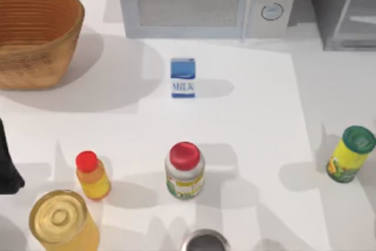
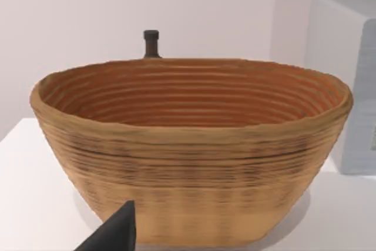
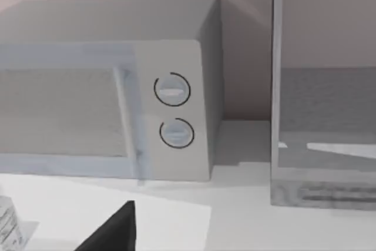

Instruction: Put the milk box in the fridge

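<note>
The milk box (image 1: 183,77), blue on top and white below with "MILK" lettering, stands upright mid-table in front of the microwave, with nothing touching it. The fridge (image 1: 343,10) is the grey cabinet at the table's far right corner; in the right wrist view its silver-framed panel (image 3: 323,116) stands beside the microwave. My left gripper (image 1: 7,166) is a dark shape at the table's left edge, far from the carton. One dark fingertip (image 2: 114,233) of it points at the basket. A dark fingertip (image 3: 114,230) of my right gripper faces the microwave and fridge.
A woven basket (image 1: 35,33) sits far left and a white microwave (image 1: 202,1) at the back centre. Nearer the front stand a red-lidded jar (image 1: 185,170), a small red-capped bottle (image 1: 92,176), a yellow jar (image 1: 61,221), a metal can (image 1: 204,242) and a green-lidded can (image 1: 351,154).
</note>
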Motion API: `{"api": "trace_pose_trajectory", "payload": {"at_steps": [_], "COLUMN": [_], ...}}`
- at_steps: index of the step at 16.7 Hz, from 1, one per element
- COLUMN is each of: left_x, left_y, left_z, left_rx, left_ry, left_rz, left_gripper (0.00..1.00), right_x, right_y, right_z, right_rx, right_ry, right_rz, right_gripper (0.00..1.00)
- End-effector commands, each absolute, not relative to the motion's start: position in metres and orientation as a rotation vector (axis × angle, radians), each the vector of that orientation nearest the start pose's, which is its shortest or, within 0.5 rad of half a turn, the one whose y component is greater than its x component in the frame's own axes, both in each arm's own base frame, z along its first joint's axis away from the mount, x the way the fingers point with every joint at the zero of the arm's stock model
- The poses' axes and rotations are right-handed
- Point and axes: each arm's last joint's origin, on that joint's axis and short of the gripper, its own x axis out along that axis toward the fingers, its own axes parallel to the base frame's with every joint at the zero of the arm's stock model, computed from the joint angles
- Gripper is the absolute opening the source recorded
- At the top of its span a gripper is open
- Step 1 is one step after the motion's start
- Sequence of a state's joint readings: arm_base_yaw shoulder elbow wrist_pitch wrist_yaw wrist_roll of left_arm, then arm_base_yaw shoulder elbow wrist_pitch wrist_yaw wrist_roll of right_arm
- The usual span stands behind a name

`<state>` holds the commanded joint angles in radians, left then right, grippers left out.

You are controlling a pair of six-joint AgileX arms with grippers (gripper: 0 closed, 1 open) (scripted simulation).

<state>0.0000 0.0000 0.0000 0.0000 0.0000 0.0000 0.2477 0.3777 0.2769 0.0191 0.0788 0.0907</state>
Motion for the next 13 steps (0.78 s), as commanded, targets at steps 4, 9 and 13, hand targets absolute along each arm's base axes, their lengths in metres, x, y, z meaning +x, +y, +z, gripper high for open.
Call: {"api": "trace_pose_trajectory", "payload": {"at_steps": [4, 9, 13], "left_x": [0.106, 0.106, 0.106], "left_y": [-0.001, -0.001, -0.001], "left_z": [0.16, 0.16, 0.16], "left_rx": [0.0, 0.0, 0.0], "left_ry": [0.0, 0.0, 0.0], "left_rz": [0.0, 0.0, 0.0], "left_gripper": [1.0, 1.0, 1.0], "right_x": [0.177, 0.266, 0.314], "right_y": [0.073, 0.171, 0.254], "right_z": [0.253, 0.222, 0.161], "right_rx": [0.093, 0.044, 0.006], "right_ry": [0.263, 0.5, 0.559], "right_rz": [0.212, 0.153, 0.066], "right_gripper": [1.0, 1.0, 1.0]}}
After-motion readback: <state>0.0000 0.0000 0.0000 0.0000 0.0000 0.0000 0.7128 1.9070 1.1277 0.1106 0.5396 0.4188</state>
